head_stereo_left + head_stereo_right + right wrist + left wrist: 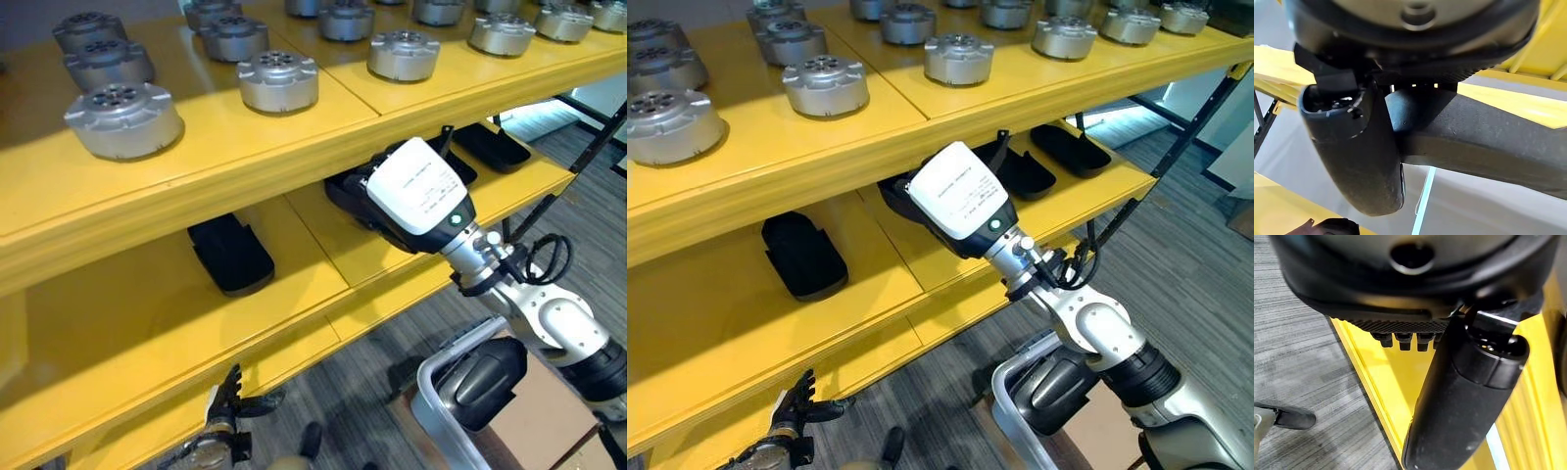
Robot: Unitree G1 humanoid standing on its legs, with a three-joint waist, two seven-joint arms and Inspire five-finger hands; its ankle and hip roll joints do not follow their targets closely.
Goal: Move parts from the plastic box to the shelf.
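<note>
My right hand (955,201), with a white cover on its back, reaches into the lower level of the yellow shelf (294,147). In the right wrist view its thumb (1359,161) and fingers clamp a long black part (1488,142) above the lower board. My left hand (227,416) hangs low near the floor in front of the shelf, its fingers straight and holding nothing; its thumb (1464,396) shows beside the yellow shelf edge. The grey plastic box (436,406) stands at the bottom right with another black part (485,382) in it.
Several black parts lie on the lower level, one to the left (230,255) and others to the right (493,145). Several round silver parts (122,117) fill the upper level. Brown cardboard (549,416) lies by the box. Grey carpet covers the floor.
</note>
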